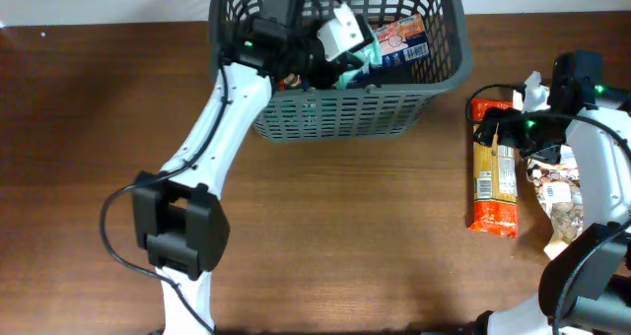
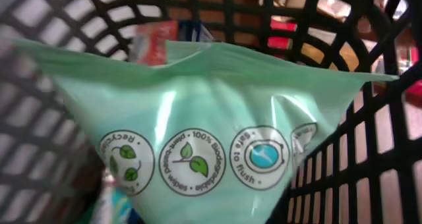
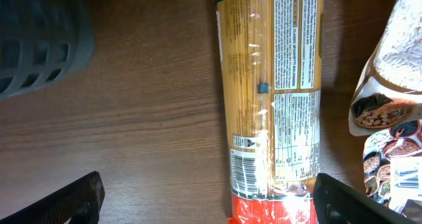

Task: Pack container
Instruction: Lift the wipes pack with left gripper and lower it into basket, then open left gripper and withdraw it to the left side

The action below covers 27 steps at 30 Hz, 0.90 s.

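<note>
green pouch (image 2: 217, 112) inside the slotted container (image 1: 335, 113)

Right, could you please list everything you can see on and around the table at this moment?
dark grey plastic lattice basket: one, dark grey, far centre of the table
pale green plastic pouch with round printed icons: one, green, inside the basket
red, white and blue snack packet: one, inside the basket, right part
long clear spaghetti packet with red ends: one, yellow and red, on the table right of the basket
printed bags showing beans: count unclear, white and brown, right edge
brown wooden table: one, beneath everything
left gripper: one, black, down in the basket; jaws hidden
right gripper: one, black, open above the spaghetti packet
</note>
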Available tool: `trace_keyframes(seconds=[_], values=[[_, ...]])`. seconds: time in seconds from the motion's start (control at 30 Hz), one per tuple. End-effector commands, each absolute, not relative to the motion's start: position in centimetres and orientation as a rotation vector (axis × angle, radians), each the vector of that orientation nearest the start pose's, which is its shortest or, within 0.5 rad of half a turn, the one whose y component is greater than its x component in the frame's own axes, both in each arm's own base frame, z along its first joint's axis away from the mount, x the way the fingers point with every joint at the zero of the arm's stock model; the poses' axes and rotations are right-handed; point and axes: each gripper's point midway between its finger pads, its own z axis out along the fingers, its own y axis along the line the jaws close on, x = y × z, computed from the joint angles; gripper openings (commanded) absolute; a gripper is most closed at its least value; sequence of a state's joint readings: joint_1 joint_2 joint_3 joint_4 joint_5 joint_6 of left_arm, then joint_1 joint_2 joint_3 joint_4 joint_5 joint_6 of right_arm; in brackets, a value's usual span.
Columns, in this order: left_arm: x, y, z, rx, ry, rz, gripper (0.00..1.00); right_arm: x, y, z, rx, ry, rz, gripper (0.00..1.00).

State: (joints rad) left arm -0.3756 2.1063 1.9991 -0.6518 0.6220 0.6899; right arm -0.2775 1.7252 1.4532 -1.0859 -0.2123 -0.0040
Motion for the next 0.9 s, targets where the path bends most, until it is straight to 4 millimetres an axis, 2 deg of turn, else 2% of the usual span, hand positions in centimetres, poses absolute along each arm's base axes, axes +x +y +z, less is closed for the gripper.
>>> trace_keyframes(seconds=[0.0,0.07,0.1,0.23,0.4,0.5,0.57,0.63,0.73,0.8,0.87], values=[[48.0,-30.7,22.7,1.388,1.717,-0.584,0.72,36.4,-6.6,13.5,0.358,2.849,0.274,0.99],[48.2,-30.8,23.1,1.374,1.717,-0.587,0.86,36.4,-6.6,13.5,0.358,2.849,0.274,0.99],[48.3,-30.7,23.5,1.359,1.723,-0.587,1.0,36.4,-6.6,13.5,0.358,2.849,0.274,0.99],[49.6,-29.7,25.8,1.244,1.769,-0.567,0.99,36.4,-6.6,13.5,0.358,2.849,0.274,0.99],[50.6,-26.8,32.1,1.125,1.739,-0.513,0.99,36.4,-6.6,13.5,0.358,2.849,0.274,0.99],[51.3,-22.8,36.6,0.984,1.771,-0.379,0.99,36.4,-6.6,13.5,0.358,2.849,0.274,0.99],[51.6,-19.5,39.1,0.873,1.808,-0.274,0.99,36.4,-6.6,13.5,0.358,2.849,0.274,0.99],[51.7,-15.1,41.2,0.688,1.872,-0.185,0.99,36.4,-6.6,13.5,0.358,2.849,0.274,0.99],[51.8,-9.1,42.2,0.375,1.972,-0.141,0.99,36.4,-6.6,13.5,0.358,2.849,0.274,0.99],[51.8,-4.7,41.6,0.116,2.044,-0.148,0.99,36.4,-6.6,13.5,0.358,2.849,0.274,0.99],[51.5,-1.3,40.4,-0.063,2.1,-0.17,0.99,36.4,-6.6,13.5,0.358,2.849,0.274,0.99]])
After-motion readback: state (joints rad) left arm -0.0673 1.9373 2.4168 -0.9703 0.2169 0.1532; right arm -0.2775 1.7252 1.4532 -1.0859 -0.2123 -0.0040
